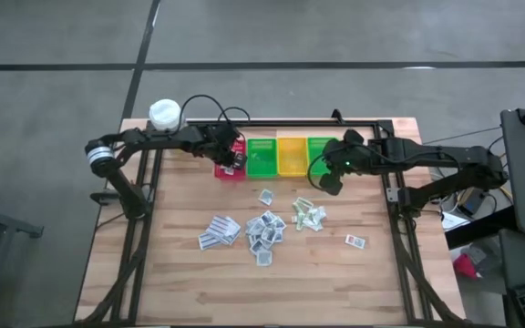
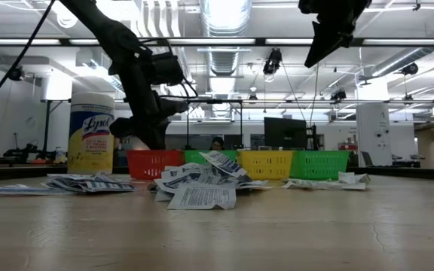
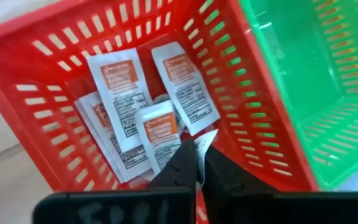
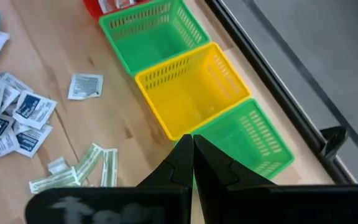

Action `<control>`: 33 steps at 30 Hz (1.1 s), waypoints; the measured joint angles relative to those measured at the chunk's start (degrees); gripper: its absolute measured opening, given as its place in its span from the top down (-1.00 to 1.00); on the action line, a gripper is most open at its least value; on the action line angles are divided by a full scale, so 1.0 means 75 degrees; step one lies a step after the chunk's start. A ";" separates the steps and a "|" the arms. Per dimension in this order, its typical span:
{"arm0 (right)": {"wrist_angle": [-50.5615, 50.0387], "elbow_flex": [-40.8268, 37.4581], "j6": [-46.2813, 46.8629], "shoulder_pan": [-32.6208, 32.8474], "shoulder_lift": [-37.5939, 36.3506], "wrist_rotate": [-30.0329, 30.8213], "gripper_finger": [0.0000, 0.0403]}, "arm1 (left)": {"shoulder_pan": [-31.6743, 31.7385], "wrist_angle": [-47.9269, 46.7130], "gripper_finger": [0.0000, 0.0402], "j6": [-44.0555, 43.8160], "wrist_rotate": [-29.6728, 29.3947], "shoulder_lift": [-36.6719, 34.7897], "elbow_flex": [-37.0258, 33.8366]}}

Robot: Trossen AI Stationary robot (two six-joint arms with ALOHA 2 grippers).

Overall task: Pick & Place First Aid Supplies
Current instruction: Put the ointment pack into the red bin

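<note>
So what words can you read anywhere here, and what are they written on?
"Lysol": on the yellow bottle standing at the table's edge.
The orange-printed sachets in the red bin: print is too blurred to read.
The packets heaped on the table: lines of print, too small to read.

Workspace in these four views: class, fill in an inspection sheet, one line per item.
Surface: wooden table, framed by dark rails.
Job's things: sachets scattered mid-table; several already in the red bin.
Clutter: wipes canister at the left rear corner; two green bins and a yellow bin look empty.
Grippers: left gripper above the red bin, jaws shut on a sachet; right gripper above the bins, shut, empty.
Cables: black loops over the left arm.
Surroundings: open workshop, monitors behind.
</note>
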 joint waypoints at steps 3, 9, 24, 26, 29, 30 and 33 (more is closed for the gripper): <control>0.0033 -0.0191 0.0033 0.0000 -0.0071 -0.0001 0.96 | 0.0003 0.0000 0.82 0.0047 0.0021 -0.0056 0.0000; 0.0062 -0.0446 0.0196 0.0000 -0.0082 -0.0003 0.96 | 0.0003 0.0007 0.48 0.0036 0.0082 -0.0062 0.0000; -0.0428 -0.1107 0.0310 0.0006 -0.0127 -0.1006 0.96 | 0.0200 -0.0081 0.19 0.0611 -0.0619 -0.1153 0.0498; -0.0436 -0.1163 0.0330 0.0014 -0.0127 -0.1114 0.96 | 0.0204 -0.0077 0.19 0.0638 -0.0804 -0.1378 0.0500; -0.0440 -0.1192 0.0283 0.0062 -0.0128 -0.1248 0.96 | 0.0210 -0.0070 0.19 0.0676 -0.0847 -0.1759 0.0498; -0.0452 -0.1196 0.0218 0.0106 -0.0130 -0.1283 0.96 | 0.0205 -0.0061 0.19 0.0717 -0.0851 -0.1888 0.0499; -0.0665 -0.1202 -0.0084 0.0245 -0.0171 -0.1747 0.96 | 0.0122 -0.0016 0.19 0.1036 -0.0781 -0.2275 0.0498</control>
